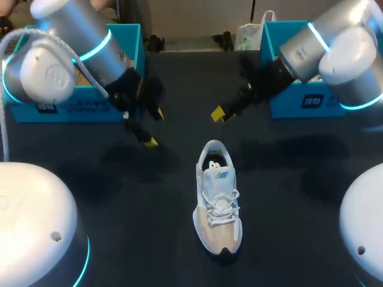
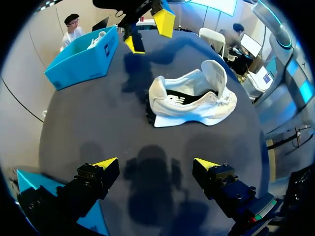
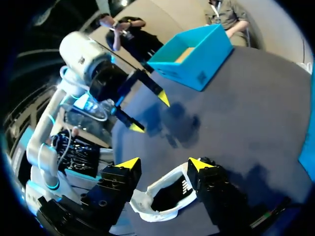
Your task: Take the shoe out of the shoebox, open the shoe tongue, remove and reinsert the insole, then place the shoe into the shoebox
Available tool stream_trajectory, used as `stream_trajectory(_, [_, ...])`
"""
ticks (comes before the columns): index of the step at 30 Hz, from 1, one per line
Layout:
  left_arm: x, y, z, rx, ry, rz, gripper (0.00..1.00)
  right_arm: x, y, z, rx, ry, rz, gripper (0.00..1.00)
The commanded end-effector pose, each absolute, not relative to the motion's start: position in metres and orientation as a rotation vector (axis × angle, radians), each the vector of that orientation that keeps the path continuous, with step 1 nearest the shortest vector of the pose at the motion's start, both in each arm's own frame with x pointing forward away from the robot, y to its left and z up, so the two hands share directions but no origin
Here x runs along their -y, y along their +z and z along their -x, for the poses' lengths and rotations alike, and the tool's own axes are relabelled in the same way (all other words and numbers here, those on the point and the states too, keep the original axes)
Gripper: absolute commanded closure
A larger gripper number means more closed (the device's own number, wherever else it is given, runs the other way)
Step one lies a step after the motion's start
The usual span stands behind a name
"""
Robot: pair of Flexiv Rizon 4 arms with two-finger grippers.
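Note:
A white and beige shoe (image 1: 218, 206) stands upright on the dark table, toe toward the near edge, with its dark insole showing in the opening. My left gripper (image 1: 154, 127) hangs open to the shoe's far left with nothing in it. My right gripper (image 1: 222, 110) hovers open just beyond the heel. In the left wrist view the shoe (image 2: 192, 98) lies well ahead of the wide-open gripper (image 2: 156, 164), and my right gripper (image 2: 147, 32) shows beyond it. In the right wrist view the shoe's heel opening (image 3: 165, 196) sits below the open gripper (image 3: 162, 163), untouched.
A blue shoebox (image 1: 78, 104) stands at the far left under my left arm, and a second blue box (image 1: 299, 98) at the far right. The left box (image 3: 197, 54) shows ahead in the right wrist view. Dark tabletop surrounds the shoe.

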State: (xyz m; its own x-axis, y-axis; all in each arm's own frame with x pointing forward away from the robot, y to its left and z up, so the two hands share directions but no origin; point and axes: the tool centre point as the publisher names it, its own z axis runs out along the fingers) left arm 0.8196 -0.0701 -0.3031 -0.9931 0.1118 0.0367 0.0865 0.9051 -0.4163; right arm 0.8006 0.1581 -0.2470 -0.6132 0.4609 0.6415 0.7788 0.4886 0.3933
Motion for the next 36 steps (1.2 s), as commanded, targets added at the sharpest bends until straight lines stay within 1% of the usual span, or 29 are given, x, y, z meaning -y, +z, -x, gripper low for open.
stream_trajectory(1, [0.055,-0.281,-0.834,2.982,0.639,0.176,0.0,-0.155,-0.231,-0.799,2.385,-0.828,1.107,0.47])
stream_trajectory(6, [0.04,-0.263,-0.85,2.984,0.633,0.243,0.0,-0.154,-0.22,-0.801,2.447,-0.779,1.199,0.55])
stream_trajectory(7, [0.035,-0.257,-0.856,2.984,0.619,0.265,0.0,-0.154,-0.217,-0.801,2.462,-0.758,1.233,0.6])
stream_trajectory(9, [0.035,-0.257,-0.856,2.984,0.619,0.265,0.0,-0.154,-0.213,-0.802,2.485,-0.736,1.288,0.73])
stream_trajectory(10, [0.035,-0.257,-0.856,2.984,0.619,0.265,0.0,-0.154,-0.21,-0.801,2.501,-0.714,1.33,0.84])
stream_trajectory(11, [0.035,-0.257,-0.856,2.984,0.619,0.265,0.0,-0.155,-0.206,-0.801,2.52,-0.701,1.37,0.98])
stream_trajectory(12, [0.035,-0.257,-0.856,2.984,0.619,0.265,0.0,-0.155,-0.204,-0.8,2.528,-0.688,1.395,1.0])
stream_trajectory(16, [0.035,-0.257,-0.856,2.984,0.619,0.265,0.0,-0.158,-0.191,-0.793,2.589,-0.687,1.582,1.0])
stream_trajectory(19, [0.035,-0.257,-0.856,2.984,0.619,0.265,0.0,-0.164,-0.186,-0.785,2.569,-0.83,1.721,1.0])
stream_trajectory(32, [0.035,-0.257,-0.856,2.984,0.619,0.265,0.0,-0.164,-0.186,-0.785,2.569,-0.83,1.721,1.0])
stream_trajectory(36, [0.035,-0.257,-0.856,2.984,0.619,0.265,0.0,-0.181,-0.194,-0.782,2.519,-0.752,1.815,1.0])
